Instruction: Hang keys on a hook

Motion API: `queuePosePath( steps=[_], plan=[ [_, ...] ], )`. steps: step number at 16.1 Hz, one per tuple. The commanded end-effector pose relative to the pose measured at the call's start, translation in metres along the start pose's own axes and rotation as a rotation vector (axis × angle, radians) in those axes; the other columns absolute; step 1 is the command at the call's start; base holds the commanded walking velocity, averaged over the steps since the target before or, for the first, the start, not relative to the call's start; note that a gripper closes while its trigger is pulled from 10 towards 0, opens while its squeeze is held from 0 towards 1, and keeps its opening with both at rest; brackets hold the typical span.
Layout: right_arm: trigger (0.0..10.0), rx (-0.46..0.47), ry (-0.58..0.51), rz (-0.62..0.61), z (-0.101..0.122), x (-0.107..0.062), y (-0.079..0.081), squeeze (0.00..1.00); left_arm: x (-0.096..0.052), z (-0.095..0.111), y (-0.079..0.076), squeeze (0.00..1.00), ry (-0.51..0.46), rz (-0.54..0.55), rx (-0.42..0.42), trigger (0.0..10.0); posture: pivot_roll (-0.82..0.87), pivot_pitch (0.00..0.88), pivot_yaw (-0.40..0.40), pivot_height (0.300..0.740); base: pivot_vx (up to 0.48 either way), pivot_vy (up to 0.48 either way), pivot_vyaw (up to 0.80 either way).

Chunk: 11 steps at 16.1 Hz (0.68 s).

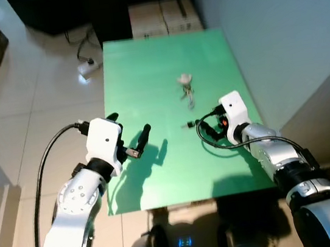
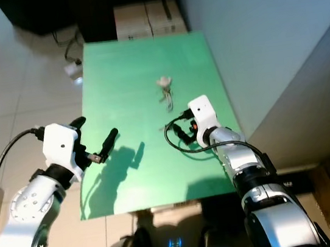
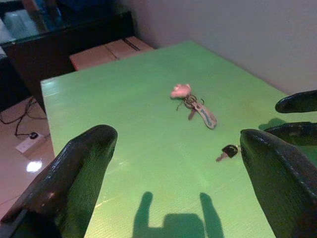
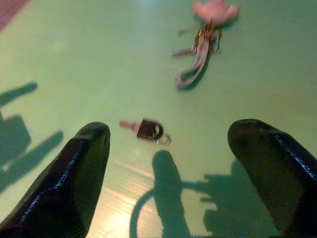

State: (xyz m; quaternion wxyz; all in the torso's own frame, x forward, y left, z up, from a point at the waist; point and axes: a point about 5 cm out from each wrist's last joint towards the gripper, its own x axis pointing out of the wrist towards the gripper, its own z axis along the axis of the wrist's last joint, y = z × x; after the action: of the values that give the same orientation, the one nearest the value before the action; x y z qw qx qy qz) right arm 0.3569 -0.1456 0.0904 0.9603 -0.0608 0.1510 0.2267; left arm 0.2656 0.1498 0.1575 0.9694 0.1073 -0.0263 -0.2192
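- The left gripper (image 1: 131, 134) hovers over the near left part of the green table (image 1: 139, 72), its two black fingers (image 3: 74, 173) spread wide with nothing between them.
- The right gripper (image 4: 168, 163) sits low over the near right part of the table, pointing towards the middle; its fingers (image 4: 74, 173) are also spread apart and empty, a black cable looped beside the wrist.
- Just beyond the right gripper lies a small single key with a dark head (image 4: 146, 129), flat on the table and apart from the bunch.
- Farther on, near the table's middle, lies the key bunch (image 1: 188, 93): a ring with a few keys, a pale strap-like fob and a pink charm (image 3: 180, 90) at its far end, all lying flat.
- No hook can be made out in these views, so the step in hand looks like the pick-up, which falls most naturally to the right gripper.
- To do it well, I judge the right gripper should pass over the single key without nudging it, come down astride the ring or the strap, and pinch there, since flat keys give little to grip.
- Gripping so that the ring hangs free should make the hooking easier.
- Beyond the table stand cardboard boxes (image 1: 162, 18) and a power strip (image 1: 88, 66) on the tiled floor.
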Motion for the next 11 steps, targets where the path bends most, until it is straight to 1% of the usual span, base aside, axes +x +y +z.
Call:
queuePosePath(
  steps=[1,2,3,4,5,7,10,11],
  plan=[
    [10.0,-0.013,-0.017,0.004,0.008,0.000,-0.006,1.00,-0.002,0.004,0.001,0.00,0.002,-0.009,0.001,10.0,0.03,0.411,0.045,0.740,0.000,0.000,0.00],
    [10.0,-0.020,-0.022,0.004,0.011,0.000,-0.008,1.00,-0.002,0.005,0.002,0.00,0.004,-0.010,0.004,10.0,0.05,0.432,0.040,0.740,0.000,0.000,0.00],
    [10.0,-0.039,-0.026,0.017,0.017,0.000,-0.012,1.00,-0.008,0.007,0.003,0.00,0.017,-0.017,0.008,10.0,0.05,0.455,0.040,0.740,0.000,0.000,0.00],
    [10.0,-0.043,-0.024,0.015,0.019,0.000,-0.014,1.00,-0.009,0.008,0.003,0.00,0.019,-0.026,0.009,10.0,0.05,0.460,0.036,0.740,0.000,0.000,0.00],
    [10.0,-0.046,-0.025,0.012,0.021,0.001,-0.016,1.00,-0.010,0.010,0.002,0.00,0.019,-0.037,0.011,10.0,0.06,0.484,0.041,0.740,0.000,0.000,0.00],
    [10.0,-0.061,-0.032,0.022,0.029,0.002,-0.019,1.00,-0.013,0.015,-0.002,0.00,0.020,-0.109,0.017,10.0,0.07,0.497,0.043,0.740,0.000,0.000,0.00],
    [10.0,-0.078,-0.051,0.090,0.037,0.005,-0.015,1.00,-0.020,0.018,-0.010,0.00,0.029,-0.221,0.023,10.0,0.07,0.489,0.045,0.740,0.000,0.000,0.00],
    [10.0,-0.077,-0.076,0.097,0.044,0.006,-0.015,1.00,-0.021,0.019,-0.012,0.00,0.036,-0.251,0.025,10.0,0.07,0.491,0.044,0.740,0.000,0.000,0.00]
  ],
)
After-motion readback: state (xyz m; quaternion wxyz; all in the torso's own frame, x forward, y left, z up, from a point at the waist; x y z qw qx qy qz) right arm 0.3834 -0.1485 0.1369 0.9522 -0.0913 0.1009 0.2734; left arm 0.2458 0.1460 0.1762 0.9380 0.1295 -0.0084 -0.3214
